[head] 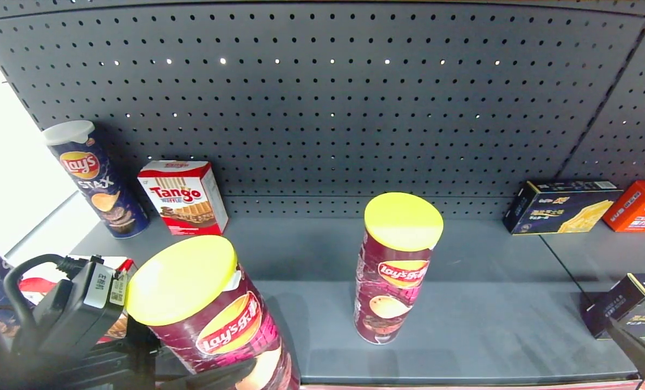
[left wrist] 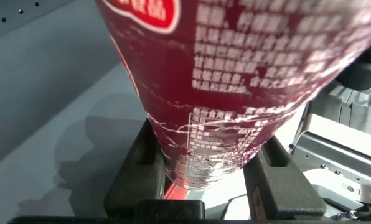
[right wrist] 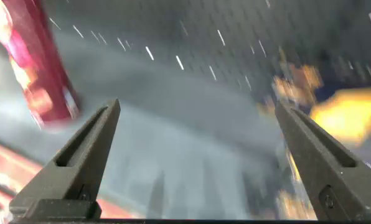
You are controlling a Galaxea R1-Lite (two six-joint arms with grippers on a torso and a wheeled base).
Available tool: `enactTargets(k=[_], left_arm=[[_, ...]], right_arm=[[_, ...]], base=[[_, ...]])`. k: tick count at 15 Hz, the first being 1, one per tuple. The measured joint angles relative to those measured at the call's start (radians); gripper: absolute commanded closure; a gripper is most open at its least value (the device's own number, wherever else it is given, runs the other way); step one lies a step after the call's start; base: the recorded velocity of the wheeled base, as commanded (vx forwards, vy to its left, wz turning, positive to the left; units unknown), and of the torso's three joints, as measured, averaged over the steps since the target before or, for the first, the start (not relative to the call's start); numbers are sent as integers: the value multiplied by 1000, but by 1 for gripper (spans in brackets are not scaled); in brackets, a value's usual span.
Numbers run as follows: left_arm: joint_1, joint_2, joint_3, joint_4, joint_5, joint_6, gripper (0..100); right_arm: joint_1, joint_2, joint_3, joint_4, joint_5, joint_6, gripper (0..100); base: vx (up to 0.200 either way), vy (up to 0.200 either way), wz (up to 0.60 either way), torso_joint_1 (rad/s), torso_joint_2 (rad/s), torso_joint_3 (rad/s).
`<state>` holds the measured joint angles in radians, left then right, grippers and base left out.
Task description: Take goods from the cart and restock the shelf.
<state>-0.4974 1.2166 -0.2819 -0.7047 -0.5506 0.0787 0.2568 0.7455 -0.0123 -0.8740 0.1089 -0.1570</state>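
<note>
Near shelf [head: 463,325] front edge, left claw [left wrist: 207,171] pinches glossy yellow-lidded cylindrical chip can [head: 214,319]; right claw [right wrist: 198,130] spread.

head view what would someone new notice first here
A maroon can with a bright yellow lid looms at the lower left, clamped in the left tool at the front edge of the shelf. Its twin can stands upright, alone, mid-shelf. At the back left are a blue can and a red and white wafer box.
</note>
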Motion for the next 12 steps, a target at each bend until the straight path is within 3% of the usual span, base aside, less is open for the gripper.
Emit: enactTargets(k=[7,12], left_arm=[[-7,-19,1,0,-1,0,100],[-9,-26,2,0,-4,0,100]], right_arm=[[-23,-573,7,780,-139,73,0],[-26,-644,11,882,-140,148,0]], base=[[0,0,0,0,0,0],[0,0,0,0,0,0]])
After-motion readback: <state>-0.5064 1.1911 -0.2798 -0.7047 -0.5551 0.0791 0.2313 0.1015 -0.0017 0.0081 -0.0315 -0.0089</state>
